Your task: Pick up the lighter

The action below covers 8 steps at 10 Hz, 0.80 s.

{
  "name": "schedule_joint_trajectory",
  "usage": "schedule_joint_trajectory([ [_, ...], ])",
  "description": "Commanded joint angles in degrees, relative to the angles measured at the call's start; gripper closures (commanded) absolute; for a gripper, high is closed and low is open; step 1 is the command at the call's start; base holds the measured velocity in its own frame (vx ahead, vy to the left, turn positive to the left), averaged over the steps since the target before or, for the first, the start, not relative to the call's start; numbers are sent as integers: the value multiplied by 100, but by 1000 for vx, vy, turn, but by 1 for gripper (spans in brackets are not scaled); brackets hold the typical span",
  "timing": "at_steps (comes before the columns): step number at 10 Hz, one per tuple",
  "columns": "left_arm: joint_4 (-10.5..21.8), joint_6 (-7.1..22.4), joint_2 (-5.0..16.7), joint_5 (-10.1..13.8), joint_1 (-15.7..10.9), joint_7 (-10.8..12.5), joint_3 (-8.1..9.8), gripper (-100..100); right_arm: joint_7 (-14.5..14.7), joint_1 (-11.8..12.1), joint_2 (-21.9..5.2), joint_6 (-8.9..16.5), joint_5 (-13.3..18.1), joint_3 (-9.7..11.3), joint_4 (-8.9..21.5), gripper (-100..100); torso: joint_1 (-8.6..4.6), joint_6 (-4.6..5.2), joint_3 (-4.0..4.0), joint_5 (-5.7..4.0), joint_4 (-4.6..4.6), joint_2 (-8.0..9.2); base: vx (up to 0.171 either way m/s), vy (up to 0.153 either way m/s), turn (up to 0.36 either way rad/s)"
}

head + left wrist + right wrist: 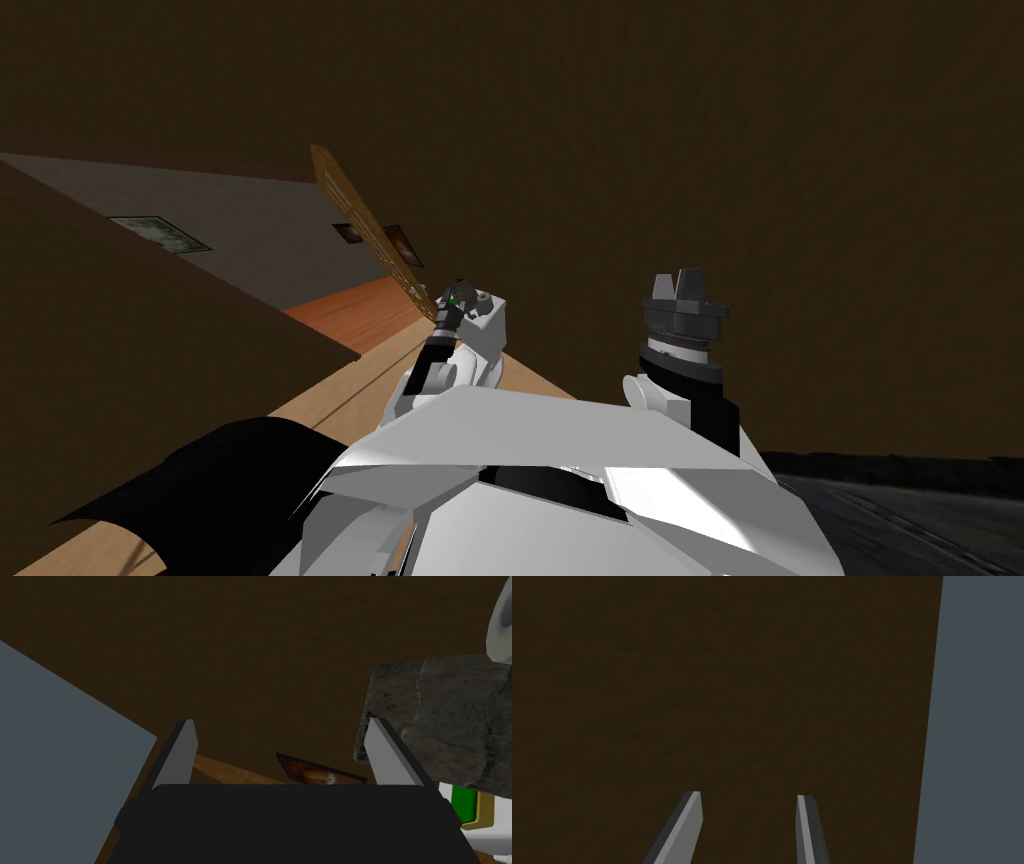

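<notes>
My left gripper (281, 726) stands spread and empty before a flat dark brown surface (260, 651), with a rough, mottled grey stone-like block (450, 716) and a small green piece with a yellowish rim (464, 803) just beside one finger. Whether that piece is the lighter I cannot tell. I judge I should back off and get it in plain view before closing, while my right gripper (748, 796), blades apart, holds nothing.

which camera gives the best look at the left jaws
The left wrist view: the left gripper rises from its dark body with both jaws standing wide apart, nothing between them. The head view has it small, its jaws too tiny to read. The right wrist view looks along the right gripper at a brown surface.
</notes>
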Motion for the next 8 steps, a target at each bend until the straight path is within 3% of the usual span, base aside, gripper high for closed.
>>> schedule_joint_trajectory([
  [1,8,286,26,84,-24,94,5,-100,0,0,0,0,0,0,0,0,0,0,0,0,0,0,13,-5,72],
  [8,30,1316,93,438,-68,514,23,-100,0,0,0,0,0,0,0,0,1,0,0,0,0,0,14,-5,68],
])
